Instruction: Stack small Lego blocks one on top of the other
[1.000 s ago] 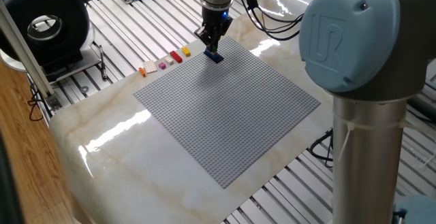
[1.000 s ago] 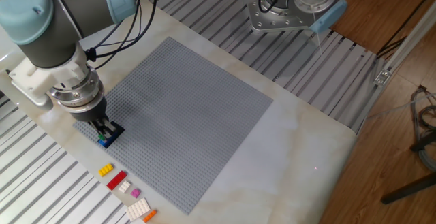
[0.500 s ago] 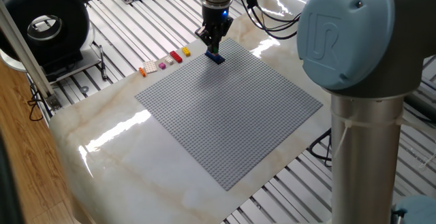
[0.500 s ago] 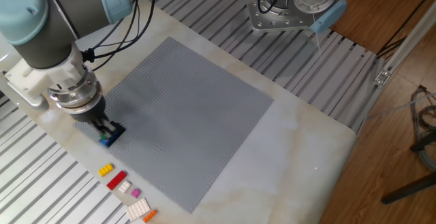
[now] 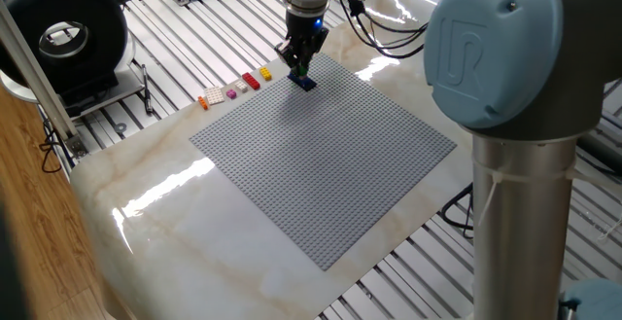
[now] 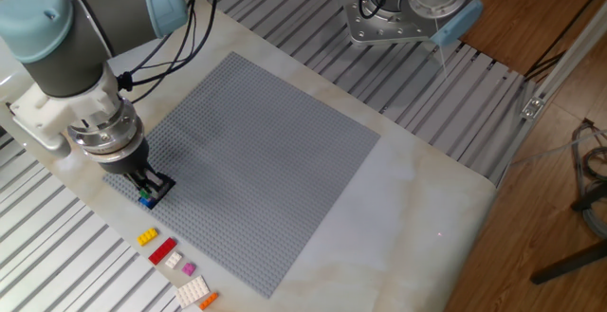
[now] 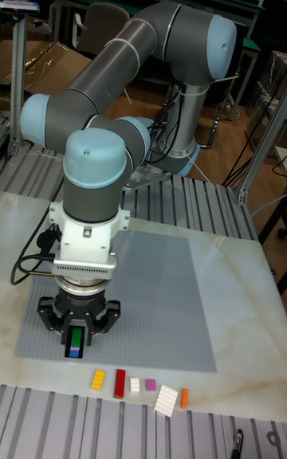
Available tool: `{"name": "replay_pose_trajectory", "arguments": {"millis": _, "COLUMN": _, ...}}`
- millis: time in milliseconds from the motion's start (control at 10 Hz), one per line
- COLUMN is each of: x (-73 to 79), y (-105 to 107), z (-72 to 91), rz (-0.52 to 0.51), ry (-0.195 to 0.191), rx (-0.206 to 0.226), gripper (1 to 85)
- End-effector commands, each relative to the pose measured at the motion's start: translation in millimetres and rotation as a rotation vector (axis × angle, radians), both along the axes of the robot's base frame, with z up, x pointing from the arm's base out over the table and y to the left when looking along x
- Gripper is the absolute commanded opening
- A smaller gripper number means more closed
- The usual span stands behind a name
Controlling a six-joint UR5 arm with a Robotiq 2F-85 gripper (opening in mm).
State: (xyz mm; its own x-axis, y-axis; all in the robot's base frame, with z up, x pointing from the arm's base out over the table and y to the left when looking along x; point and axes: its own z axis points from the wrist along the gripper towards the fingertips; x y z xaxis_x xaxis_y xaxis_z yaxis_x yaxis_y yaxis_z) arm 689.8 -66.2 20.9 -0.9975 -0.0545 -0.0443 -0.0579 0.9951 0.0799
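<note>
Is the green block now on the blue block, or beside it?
On it: the green block sits directly above the blue block, between the jaws.

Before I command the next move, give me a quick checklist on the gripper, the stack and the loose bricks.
1. Gripper over the stack at the grey baseplate corner: ok.
2. Green brick between the fingers: ok.
3. Green brick seated on the blue brick: cannot tell.
4. Grip released: cannot tell.
5. Yellow brick and red brick waiting in the row off the baseplate: ok.
</note>
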Motion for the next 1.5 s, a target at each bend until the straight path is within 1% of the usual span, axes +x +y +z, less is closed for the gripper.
{"name": "replay_pose_trajectory", "arguments": {"millis": 0, "x": 4.7, "y": 4.2, "z": 1.1, "rz": 0.033, "ry": -0.022, "rx": 0.018, "gripper": 53.7}}
{"name": "replay_pose_trajectory", "arguments": {"millis": 100, "x": 6.1, "y": 4.2, "z": -1.5, "rz": 0.041, "ry": -0.024, "rx": 0.018, "gripper": 55.0}}
{"name": "replay_pose_trajectory", "arguments": {"millis": 300, "x": 6.8, "y": 3.4, "z": 0.7, "rz": 0.033, "ry": -0.022, "rx": 0.012, "gripper": 54.3}}
{"name": "replay_pose_trajectory", "arguments": {"millis": 600, "x": 9.3, "y": 1.8, "z": 3.1, "rz": 0.013, "ry": -0.023, "rx": 0.002, "gripper": 49.0}}
{"name": "replay_pose_trajectory", "arguments": {"millis": 700, "x": 9.7, "y": 0.6, "z": 5.9, "rz": 0.008, "ry": -0.018, "rx": -0.004, "gripper": 45.0}}
{"name": "replay_pose_trajectory", "arguments": {"millis": 1200, "x": 16.1, "y": 5.8, "z": 16.3, "rz": 0.012, "ry": -0.016, "rx": 0.021, "gripper": 44.0}}
{"name": "replay_pose_trajectory", "arguments": {"millis": 1300, "x": 16.1, "y": 6.5, "z": 20.0, "rz": 0.0, "ry": -0.002, "rx": 0.021, "gripper": 41.0}}
{"name": "replay_pose_trajectory", "arguments": {"millis": 1400, "x": 16.8, "y": 6.9, "z": 24.8, "rz": -0.017, "ry": 0.007, "rx": 0.007, "gripper": 38.7}}
